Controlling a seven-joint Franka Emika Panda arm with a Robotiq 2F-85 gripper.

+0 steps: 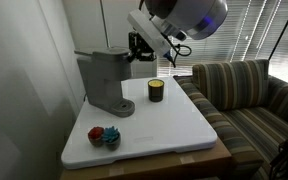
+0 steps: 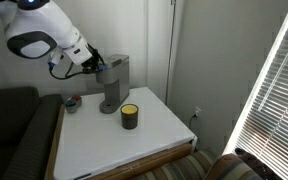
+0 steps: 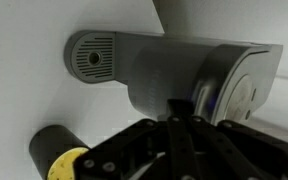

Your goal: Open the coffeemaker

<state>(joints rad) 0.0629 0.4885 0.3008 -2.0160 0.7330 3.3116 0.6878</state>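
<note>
Claw (image 1: 134, 48) at top of coffeemaker (image 1: 106, 85), shut, candle jar (image 1: 156, 90) beside, table (image 1: 184, 130) beneath

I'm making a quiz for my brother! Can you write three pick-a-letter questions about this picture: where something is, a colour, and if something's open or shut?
1. Where is the candle jar? A on the floor; B on the white table beside the coffeemaker; C on top of the coffeemaker.
2. What colour is the coffeemaker? A red; B green; C grey.
3. How is the coffeemaker's lid? A down; B tipped up; C lying on the table.
Answers: B, it stands on the table near the machine; C, its body is grey; A, the top lies flat in both exterior views.
</note>
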